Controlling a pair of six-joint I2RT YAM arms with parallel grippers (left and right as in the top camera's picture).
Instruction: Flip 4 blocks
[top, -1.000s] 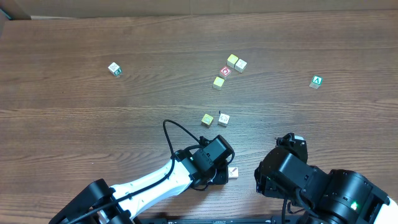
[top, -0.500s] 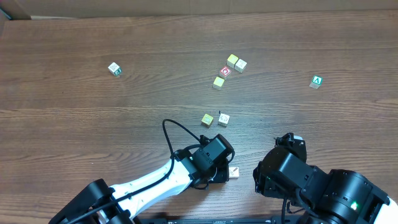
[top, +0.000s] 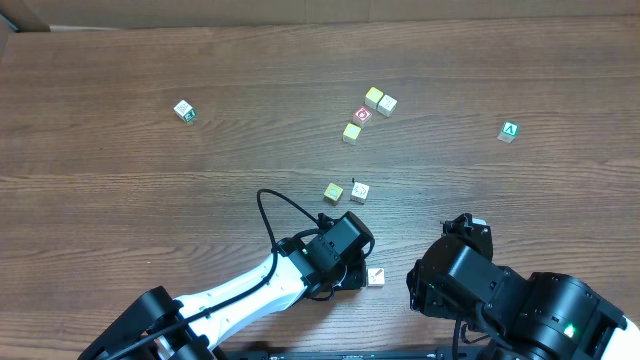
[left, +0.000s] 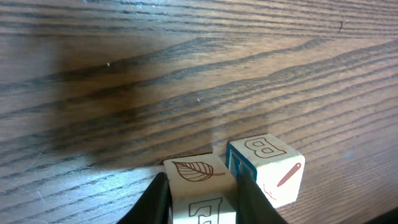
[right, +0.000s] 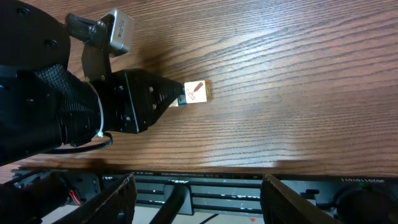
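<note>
L claw (left: 200, 194) is low over the table (left: 186, 56), near its front edge. Jaws narrow, pinching the leaf block (left: 194, 169) by its two sides, leaf face showing btwn my fingers. The B block (left: 268, 163), w/ a red pencil mark on one face, sits just beside it, turned a bit off-square. R claw (right: 198, 186) hovers close by, jaws wide, nothing btwn them. Further up, mid-table: yellow block (top: 333, 193) & cream block (top: 359, 192), side by side.
</note>
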